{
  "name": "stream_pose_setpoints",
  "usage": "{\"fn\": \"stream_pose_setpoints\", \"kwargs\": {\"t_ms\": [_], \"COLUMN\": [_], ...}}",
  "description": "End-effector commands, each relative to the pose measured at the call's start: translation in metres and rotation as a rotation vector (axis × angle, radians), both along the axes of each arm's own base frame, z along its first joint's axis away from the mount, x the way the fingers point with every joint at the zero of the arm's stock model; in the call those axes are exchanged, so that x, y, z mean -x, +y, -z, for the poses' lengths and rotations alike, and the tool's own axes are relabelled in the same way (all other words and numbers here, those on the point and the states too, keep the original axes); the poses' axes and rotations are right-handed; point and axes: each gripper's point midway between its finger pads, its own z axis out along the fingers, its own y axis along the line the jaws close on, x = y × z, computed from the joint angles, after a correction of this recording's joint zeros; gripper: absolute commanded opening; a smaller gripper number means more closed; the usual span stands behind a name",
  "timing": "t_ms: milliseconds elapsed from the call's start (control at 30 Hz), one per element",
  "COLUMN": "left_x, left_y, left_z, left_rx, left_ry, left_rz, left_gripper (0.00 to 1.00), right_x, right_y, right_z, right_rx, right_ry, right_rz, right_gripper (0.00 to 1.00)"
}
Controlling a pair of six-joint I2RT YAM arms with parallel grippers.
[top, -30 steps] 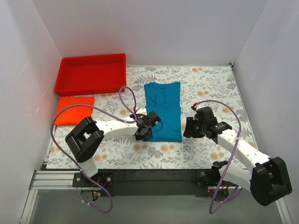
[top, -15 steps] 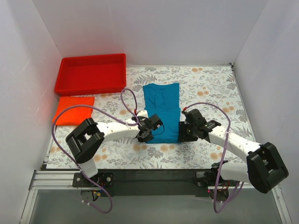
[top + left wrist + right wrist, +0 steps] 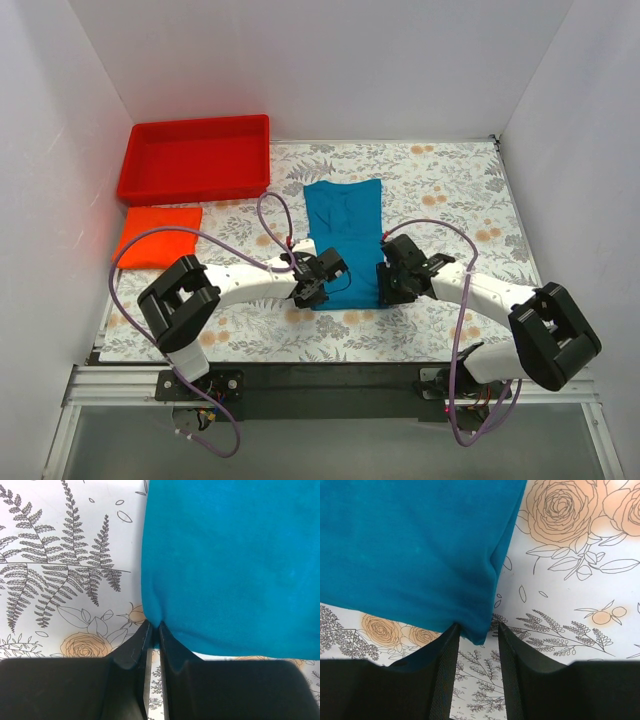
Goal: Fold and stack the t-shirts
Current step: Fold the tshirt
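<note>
Overhead, the right gripper [image 3: 385,285] has edged in over the last second from just off to the side and now sits at the near-right corner of the teal shirt [image 3: 345,225], while the left gripper [image 3: 308,292] stays at the near-left corner. The shirt lies lengthwise mid-table [image 3: 450,190], its near end now drawn a little narrower. With both near corners attended, the arms look about ready to drag the shirt toward them. The orange shirt [image 3: 158,236] lies folded at the far left, just in front of the tray [image 3: 190,187]. From the left wrist, the two fingers [image 3: 135,650] are pressed together on the corner of the cloth, which puckers where they pinch it. From the right wrist, the fingers [image 3: 445,655] stand apart with the corner tip lying between them, touching or nearly so, not yet squeezed; that grasp remains to be closed.
</note>
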Motion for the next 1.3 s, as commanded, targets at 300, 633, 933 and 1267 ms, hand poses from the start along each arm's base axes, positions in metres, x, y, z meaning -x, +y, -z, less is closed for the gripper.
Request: {"fn": "stream_pose_setpoints", "kwargs": {"t_ms": [300, 633, 933, 1267], "left_x": [0.029, 0.085, 0.18, 0.097], "left_y": [0.022, 0.03, 0.044, 0.037], "left_z": [0.005, -0.013, -0.058, -0.108], "left_rx": [-0.037, -0.049, 0.026, 0.077], "left_ry": [0.076, 0.171, 0.279, 0.098], "left_rz": [0.012, 0.119, 0.183, 0.137], "left_gripper": [0.04, 0.01, 0.0, 0.0], "right_x": [0.035, 0.095, 0.174, 0.084], "right_y": [-0.023, -0.013, -0.005, 0.026], "right_z": [0.025, -0.005, -0.065, -0.138], "right_rx": [0.182, 0.124, -0.026, 0.012], "right_ry": [0.131, 0.247, 0.34, 0.084], "right_rz": [0.002, -0.172, -0.28, -0.297], "right_gripper": [0.3, 0.01, 0.01, 0.01]}}
